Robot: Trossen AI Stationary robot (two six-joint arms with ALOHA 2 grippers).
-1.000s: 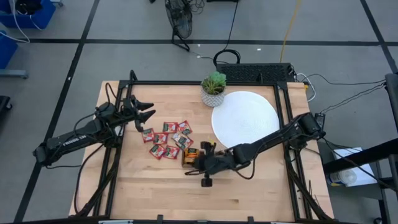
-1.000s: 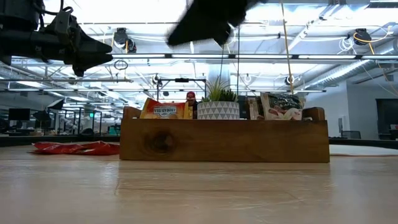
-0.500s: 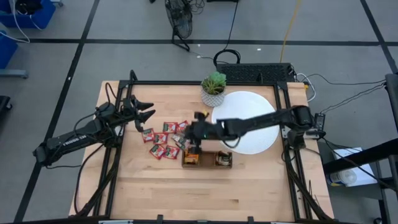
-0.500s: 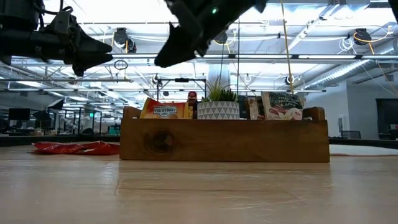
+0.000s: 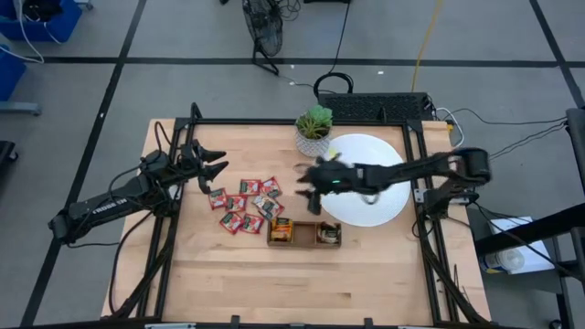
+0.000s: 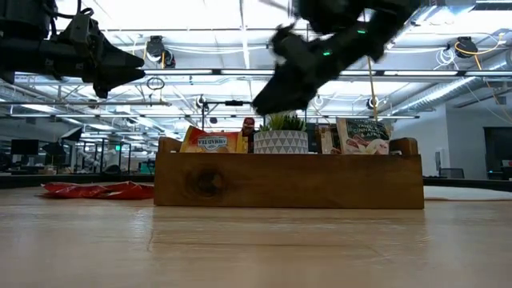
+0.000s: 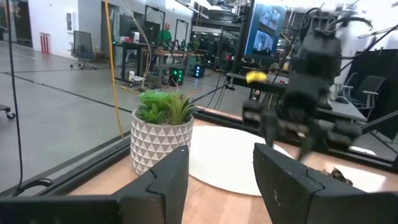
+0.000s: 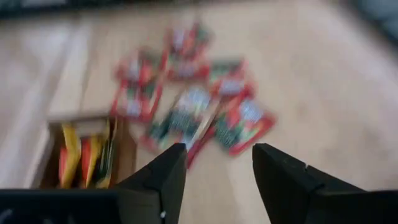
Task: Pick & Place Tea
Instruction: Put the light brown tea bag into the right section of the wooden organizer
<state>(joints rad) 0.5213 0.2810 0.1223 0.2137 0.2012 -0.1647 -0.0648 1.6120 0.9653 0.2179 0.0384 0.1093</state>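
Red flat square tea sachets [image 5: 245,205] lying clustered on pale wooden desk [image 5: 210,274], beside brown wooden compartment tray [image 5: 304,235] already holding a few. Right hand [image 5: 309,183] aloft near tray, fingers spread, empty. Left hand [image 5: 219,166] parked above cluster's edge, fingers apart, empty. Best next: descend square over an outlying sachet, pinch one edge only. Right wrist view alone shows yellow sachets [image 8: 79,155] upright in tray compartment; low view shows cluster left of tray.
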